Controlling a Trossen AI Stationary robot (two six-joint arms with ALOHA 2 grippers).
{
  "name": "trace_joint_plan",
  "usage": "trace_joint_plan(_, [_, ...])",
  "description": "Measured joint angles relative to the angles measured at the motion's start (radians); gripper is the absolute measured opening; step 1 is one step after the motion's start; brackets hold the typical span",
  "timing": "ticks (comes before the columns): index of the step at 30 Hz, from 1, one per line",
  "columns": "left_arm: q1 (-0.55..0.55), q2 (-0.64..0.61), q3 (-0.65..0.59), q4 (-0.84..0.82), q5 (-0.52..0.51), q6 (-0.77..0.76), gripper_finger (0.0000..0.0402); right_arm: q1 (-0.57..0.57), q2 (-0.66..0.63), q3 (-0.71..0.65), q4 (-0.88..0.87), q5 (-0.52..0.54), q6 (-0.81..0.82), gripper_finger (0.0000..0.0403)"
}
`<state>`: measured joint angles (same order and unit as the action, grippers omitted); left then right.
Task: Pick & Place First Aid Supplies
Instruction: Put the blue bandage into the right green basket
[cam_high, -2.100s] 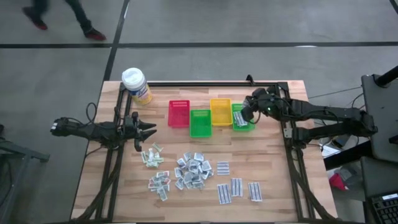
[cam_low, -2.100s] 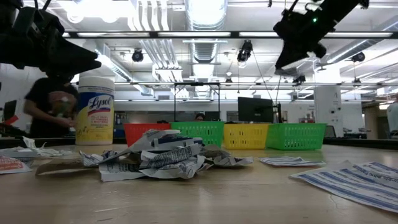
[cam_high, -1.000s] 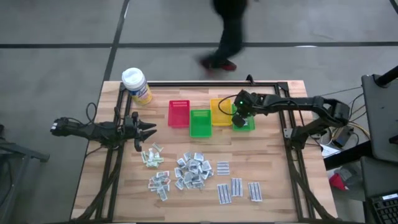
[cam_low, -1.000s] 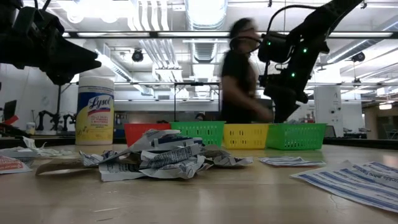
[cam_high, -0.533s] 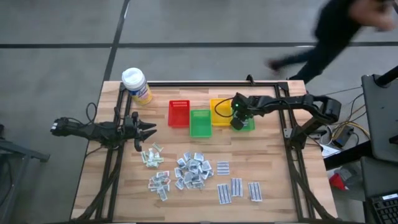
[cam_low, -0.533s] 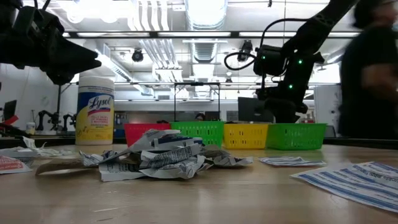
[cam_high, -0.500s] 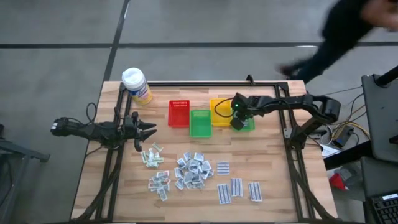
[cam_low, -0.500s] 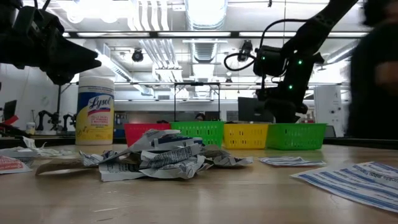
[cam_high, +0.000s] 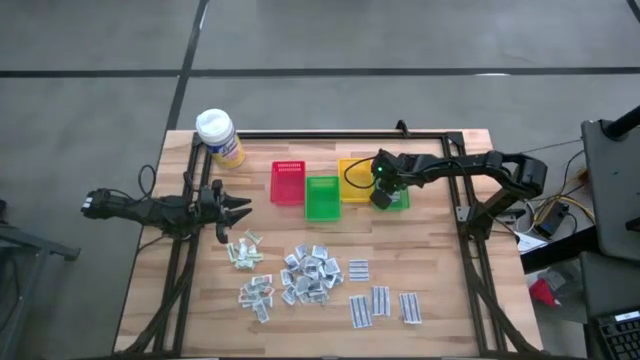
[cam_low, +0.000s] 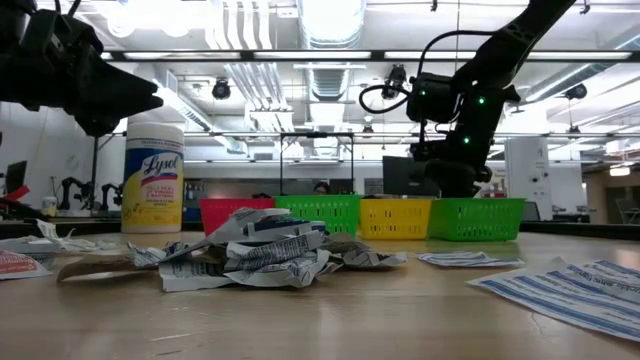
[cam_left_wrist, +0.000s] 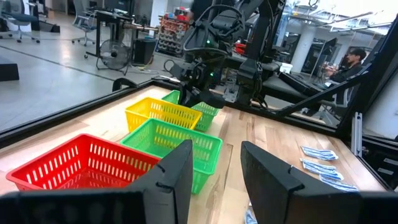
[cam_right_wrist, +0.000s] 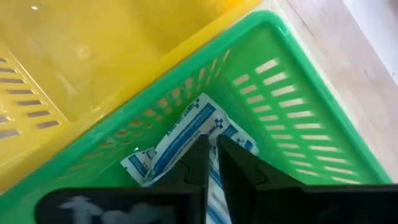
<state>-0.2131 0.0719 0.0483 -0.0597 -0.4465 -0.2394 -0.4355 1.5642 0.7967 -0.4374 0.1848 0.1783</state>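
Bottle (cam_high: 220, 137): far-left corner of the table (cam_high: 440, 300).
Bins: a row of four along the far edge — first bin (cam_high: 287, 183) leftmost, second bin (cam_high: 321, 198) and third bin (cam_high: 354, 180) between, fourth bin (cam_high: 392, 190) rightmost.
Crinkled packets (cam_high: 309, 275): mid-table, nearer the front edge.
Striped strips (cam_high: 381, 300): right of that pile, towards the front-right corner.
Sachets (cam_high: 243, 251): left of the pile.
Strip (cam_right_wrist: 186, 140): inside the fourth bin.
Right gripper (cam_high: 381, 192): over the fourth bin.
Left gripper (cam_high: 238, 208): by the left edge — behind the sachets.

Bright overhead ceiling lights (cam_low: 330, 20), glare; soft shadows; near packets blurred low.
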Motion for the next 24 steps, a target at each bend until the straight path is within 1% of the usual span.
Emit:
trace_joint_plan(5, [0.000,0.000,0.000,0.000,0.000,0.000,0.0131,0.000,-0.004,0.000,0.000,0.000,-0.020,0.0085])
trace_joint_plan(8, [0.000,0.000,0.000,0.000,0.000,0.000,0.0131,0.001,-0.024,0.000,-0.005,-0.002,-0.031,0.0104])
trace_joint_plan(13, [0.000,0.000,0.000,0.000,0.000,0.000,0.0131,0.001,-0.100,0.000,-0.017,-0.002,-0.033,0.0120])
trace_joint_plan(17, [0.000,0.000,0.000,0.000,0.000,0.000,0.0131,0.001,-0.193,0.000,-0.051,-0.013,-0.027,0.0123])
trace_joint_plan(20, [0.000,0.000,0.000,0.000,0.000,0.000,0.0131,0.001,-0.275,0.000,-0.072,-0.073,-0.014,0.0120])
trace_joint_plan(24, [0.000,0.000,0.000,0.000,0.000,0.000,0.0131,0.002,-0.385,0.000,-0.076,-0.224,-0.010,0.0116])
